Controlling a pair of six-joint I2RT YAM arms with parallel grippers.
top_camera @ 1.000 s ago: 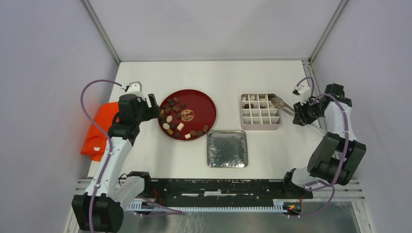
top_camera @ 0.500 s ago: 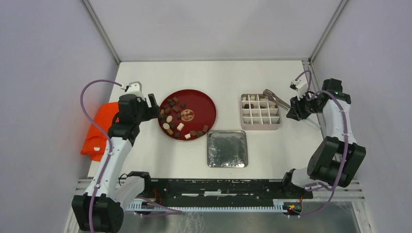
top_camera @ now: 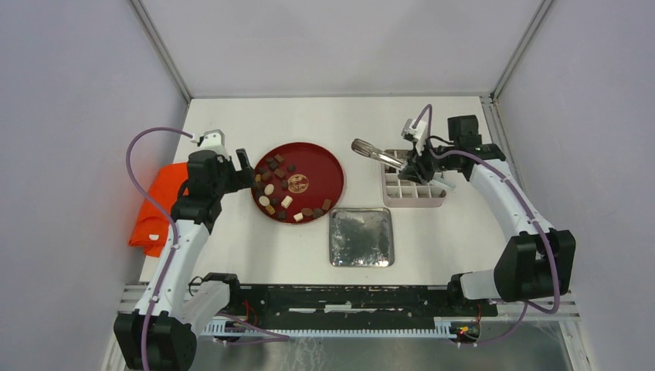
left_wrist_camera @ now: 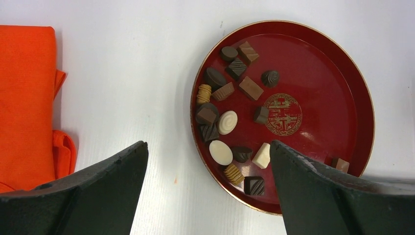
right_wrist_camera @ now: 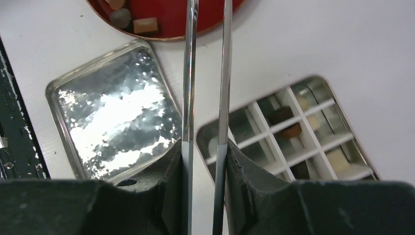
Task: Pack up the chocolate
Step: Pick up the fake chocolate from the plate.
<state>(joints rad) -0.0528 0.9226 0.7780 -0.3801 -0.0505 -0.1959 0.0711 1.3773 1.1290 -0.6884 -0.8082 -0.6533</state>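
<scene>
Most chocolate (left_wrist_camera: pixel 227 122) lies on the plate (left_wrist_camera: pixel 318 88), at whose left rim the left gripper (left_wrist_camera: pixel 207 149) hangs with fingers (left_wrist_camera: pixel 98 196) wide apart, only few pieces sit in the box (top_camera: pixel 417 202), above which the right gripper (right_wrist_camera: pixel 203 147) clamps tongs (right_wrist_camera: pixel 190 73), so much remains

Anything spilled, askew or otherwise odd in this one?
Nothing stands out. The chocolate sits on the red plate or in the grid box; none has spilled. The right end effector grips the metal tongs squarely.
</scene>
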